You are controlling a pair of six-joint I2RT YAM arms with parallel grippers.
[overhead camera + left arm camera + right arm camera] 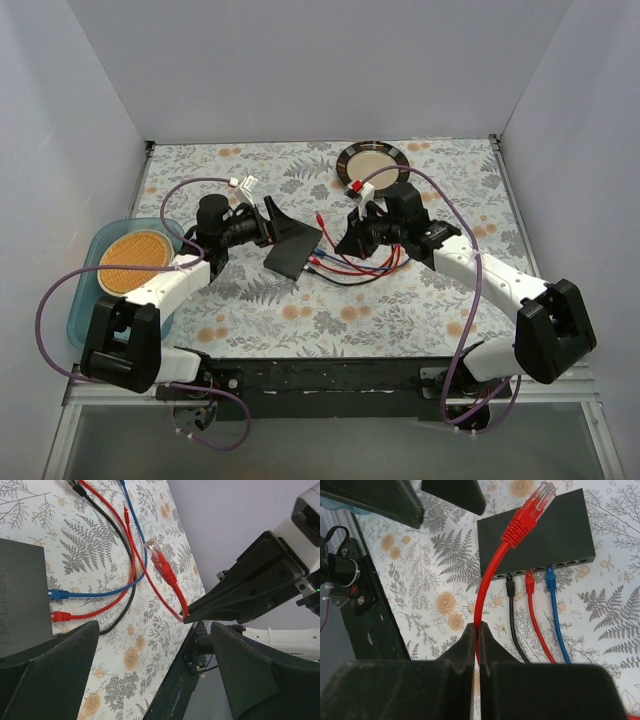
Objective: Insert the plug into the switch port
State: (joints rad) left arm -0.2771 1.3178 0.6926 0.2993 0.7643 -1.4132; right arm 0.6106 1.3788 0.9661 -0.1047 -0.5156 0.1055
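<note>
— What is held by the right gripper (476,630)?

— A red cable (487,580) is pinched between its fingers. They are pressed together, with only the cable's thickness between them.

— Where is the plug (540,497) found?

— It is carried at the cable's free end, ahead of the fingertips and a little to their right. Its clear tip is pointed away. It is seen against the top of the switch (555,530) and is seated in no socket.

— And the switch port (498,575)?

— The sockets are set along the switch's edge that faces the gripper, beyond the fingertips. Three are taken by a black cable (510,587), a second red cable (529,585) and a blue cable (550,580). An empty one is left just beside the black cable, on its left.

— The left gripper (154,630)?

— It is spread wide and nothing is held between its fingers. One end of the switch lies by one finger.
</note>
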